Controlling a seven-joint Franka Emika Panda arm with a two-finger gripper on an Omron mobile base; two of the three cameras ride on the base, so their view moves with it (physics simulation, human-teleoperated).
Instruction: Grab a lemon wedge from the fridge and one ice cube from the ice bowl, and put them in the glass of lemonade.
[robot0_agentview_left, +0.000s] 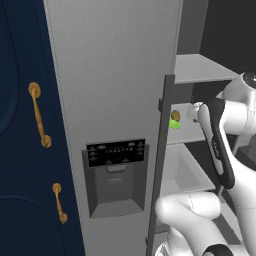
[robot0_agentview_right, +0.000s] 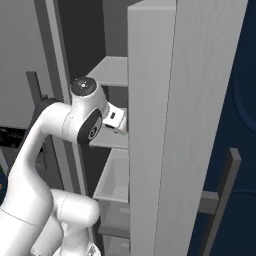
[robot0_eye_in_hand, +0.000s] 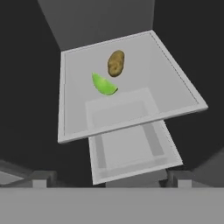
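The fridge (robot0_agentview_left: 115, 75) has its left door shut and its right door (robot0_agentview_right: 170, 125) swung open. On a middle grey shelf (robot0_eye_in_hand: 175, 87) lies the lemon wedge (robot0_eye_in_hand: 104, 85), small and yellow-green, also seen as the lemon wedge (robot0_agentview_left: 174, 124) from the left base. A small brown lump (robot0_eye_in_hand: 116, 63) sits just behind it. My gripper (robot0_eye_in_hand: 109, 181) hovers in front of and above that shelf, open and holding nothing, a clear gap away from the wedge. The ice bowl and the glass of lemonade are out of view.
Navy cabinets with gold handles (robot0_agentview_left: 39, 115) stand left of the fridge. The dark dispenser panel (robot0_agentview_left: 116, 152) is on the shut door. The open door's edge (robot0_agentview_right: 150, 150) stands close to the right of my forearm. More shelves (robot0_eye_in_hand: 131, 153) lie below and above.
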